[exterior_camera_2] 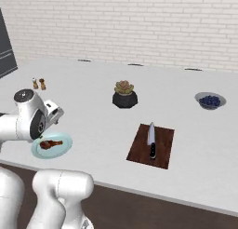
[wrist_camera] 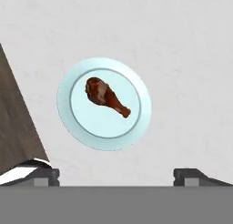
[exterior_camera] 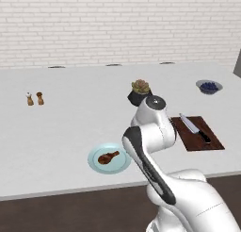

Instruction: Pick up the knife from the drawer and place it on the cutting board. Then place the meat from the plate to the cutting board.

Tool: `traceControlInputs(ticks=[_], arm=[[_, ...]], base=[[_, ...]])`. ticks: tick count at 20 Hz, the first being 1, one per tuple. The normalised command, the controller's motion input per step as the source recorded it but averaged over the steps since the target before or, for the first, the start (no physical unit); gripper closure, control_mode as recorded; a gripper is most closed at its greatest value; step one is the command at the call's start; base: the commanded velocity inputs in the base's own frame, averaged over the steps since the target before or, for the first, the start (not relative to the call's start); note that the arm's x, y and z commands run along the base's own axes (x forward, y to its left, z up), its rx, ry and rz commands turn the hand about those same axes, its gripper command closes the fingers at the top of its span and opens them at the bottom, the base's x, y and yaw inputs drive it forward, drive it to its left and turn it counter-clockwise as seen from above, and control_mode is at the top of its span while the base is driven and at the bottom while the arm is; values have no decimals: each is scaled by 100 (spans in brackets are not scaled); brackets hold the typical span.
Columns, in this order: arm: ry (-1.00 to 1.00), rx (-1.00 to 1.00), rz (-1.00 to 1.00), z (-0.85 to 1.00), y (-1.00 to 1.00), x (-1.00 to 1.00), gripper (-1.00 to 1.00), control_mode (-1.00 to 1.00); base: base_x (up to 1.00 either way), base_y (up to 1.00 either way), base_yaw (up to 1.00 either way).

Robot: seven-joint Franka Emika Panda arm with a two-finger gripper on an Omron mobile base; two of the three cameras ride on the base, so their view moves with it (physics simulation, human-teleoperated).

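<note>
No brand, label or writing can be read on anything here.

Nearest, close to the front edge of the white, smooth bench [exterior_camera: 61,127], lies the plate [exterior_camera: 96,166]: round, flat, pale blue, with a slightly raised rim. The meat [exterior_camera: 108,157] rests on its middle, a small glossy brown drumstick with a thick rounded end and a thin shank. In the hand view the plate [wrist_camera: 68,89] and meat [wrist_camera: 107,97] sit straight ahead of the hand [wrist_camera: 116,176], whose two dark tips stand wide apart with nothing between them, well clear of the plate.

Farther right along the front edge is the board [exterior_camera: 207,142], a flat rectangle of dark reddish-brown wood. The knife [exterior_camera: 194,128] lies on it lengthwise, pointed silver blade toward the wall, short black handle toward the front edge. From the right base view the board [exterior_camera_2: 162,151] and knife [exterior_camera_2: 151,139] show the same way.

Toward the middle of the bench stands a squat black pot [exterior_camera_2: 124,100] holding a rosette-shaped succulent [exterior_camera_2: 123,87]. Near the left edge two small brown shakers [exterior_camera: 35,99] stand side by side. Toward the far right corner sits a shallow grey bowl [exterior_camera_2: 220,98] of dark blue berries [exterior_camera_2: 209,101]. Behind the bench rises a white brick wall [exterior_camera: 117,23].
</note>
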Motion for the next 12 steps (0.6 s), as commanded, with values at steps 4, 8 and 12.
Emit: traceControlInputs(ticks=[4, 8, 12], arm=[[38, -5, 34, -38, 33, 72, -100, -100], [40, -5, 22, -39, 9, 65, -100, -100], [25, 0, 34, -40, 26, 18, -100, -100]], base=[[0, 0, 0], [0, 0, 0], [0, 0, 0]])
